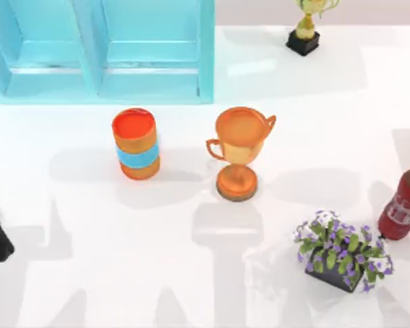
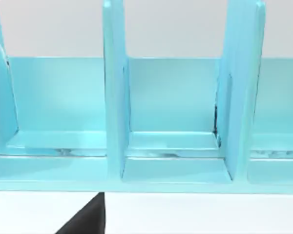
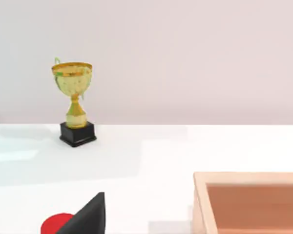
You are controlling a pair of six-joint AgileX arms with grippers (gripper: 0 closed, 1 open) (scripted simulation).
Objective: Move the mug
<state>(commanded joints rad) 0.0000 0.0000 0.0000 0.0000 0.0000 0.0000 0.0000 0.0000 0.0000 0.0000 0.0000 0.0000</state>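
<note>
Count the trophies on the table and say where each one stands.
2. An orange trophy stands mid-table, right of the orange mug. A gold trophy on a black base stands at the far edge, right of the blue shelf. Others may sit out of view.

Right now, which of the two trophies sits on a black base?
The small gold trophy at the table's far edge, right of the blue rack. The orange trophy in the middle stands on its own round orange foot, beside the orange mug.

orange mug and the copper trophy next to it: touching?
Apart. The top view shows a strip of bare white table between the orange mug and the copper trophy, with the trophy's handle well short of the mug.
</note>
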